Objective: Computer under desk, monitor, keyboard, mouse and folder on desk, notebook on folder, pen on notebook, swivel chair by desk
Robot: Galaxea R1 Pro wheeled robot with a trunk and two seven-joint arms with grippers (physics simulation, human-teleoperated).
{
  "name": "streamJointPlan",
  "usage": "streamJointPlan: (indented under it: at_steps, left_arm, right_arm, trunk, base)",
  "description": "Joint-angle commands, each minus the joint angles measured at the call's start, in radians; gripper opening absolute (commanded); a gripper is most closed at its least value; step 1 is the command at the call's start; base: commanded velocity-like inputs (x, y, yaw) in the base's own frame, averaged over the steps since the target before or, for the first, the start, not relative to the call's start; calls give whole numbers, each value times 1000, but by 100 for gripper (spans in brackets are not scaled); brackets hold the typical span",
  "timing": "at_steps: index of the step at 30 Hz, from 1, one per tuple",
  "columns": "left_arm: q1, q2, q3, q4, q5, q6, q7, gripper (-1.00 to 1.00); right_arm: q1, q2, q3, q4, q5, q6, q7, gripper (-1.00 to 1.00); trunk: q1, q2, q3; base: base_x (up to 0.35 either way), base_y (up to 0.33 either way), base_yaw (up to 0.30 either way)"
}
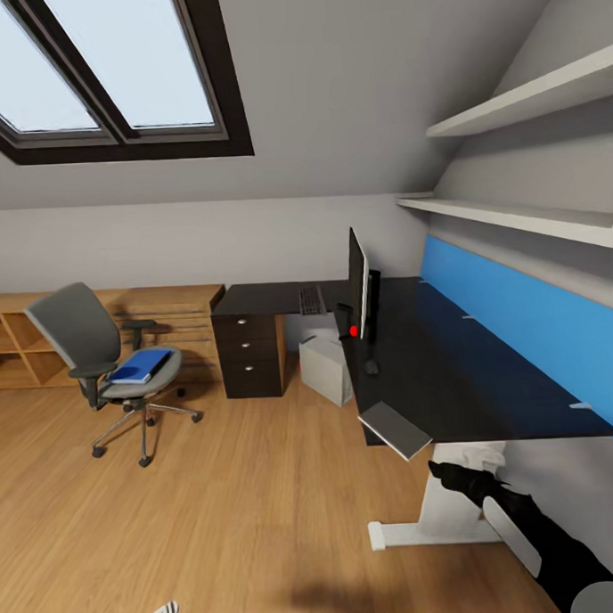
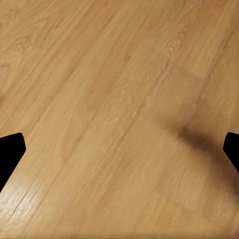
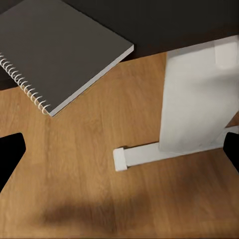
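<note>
The grey swivel chair (image 1: 94, 351) stands at the left, away from the black desk (image 1: 470, 380), with the blue folder (image 1: 141, 365) on its seat. On the desk are the monitor (image 1: 359, 282), the keyboard (image 1: 312, 300) behind it and the mouse (image 1: 371, 367) in front. A grey spiral notebook (image 1: 397, 429) (image 3: 59, 50) overhangs the desk's near edge. The pale computer tower (image 1: 325, 368) sits on the floor under the desk. My right gripper (image 1: 455, 475) (image 3: 119, 154) hangs open just below the notebook. My left gripper (image 2: 119, 149) is open over bare floor.
A small dark item with a red spot (image 1: 350, 327) lies by the monitor's foot; I cannot tell what it is. A drawer unit (image 1: 249, 352) stands under the desk's far wing. The white desk leg (image 3: 194, 104) is close to my right gripper. Low wooden shelves (image 1: 23, 350) line the back wall.
</note>
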Motion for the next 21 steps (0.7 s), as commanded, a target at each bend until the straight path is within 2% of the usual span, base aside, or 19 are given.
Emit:
streamJointPlan:
  at_steps: [1,10,15,21]
  left_arm:
    - [-1,0,-2,0,10,-3,2,100]
    - [-1,-1,-3,0,11,-3,2,100]
    - [-1,-2,-3,0,11,-3,2,100]
    - [-1,-3,-3,0,11,-3,3,100]
  right_arm:
    - [-1,-2,2,-2,-21,2,-9,100]
    - [0,-14,-10,0,-104,1,1,100]
    - [1,-22,-11,2,-159,2,42,100]
    - [1,-43,-11,11,-226,4,101,100]
  trunk:
    - [0,-1,-1]
    - [0,-1,-1]
    - [19,-36,-17]
    - [42,-78,-36]
  base:
    - [-25,0,0]
    - [-9,0,0]
    - [-1,0,0]
    - [0,0,0]
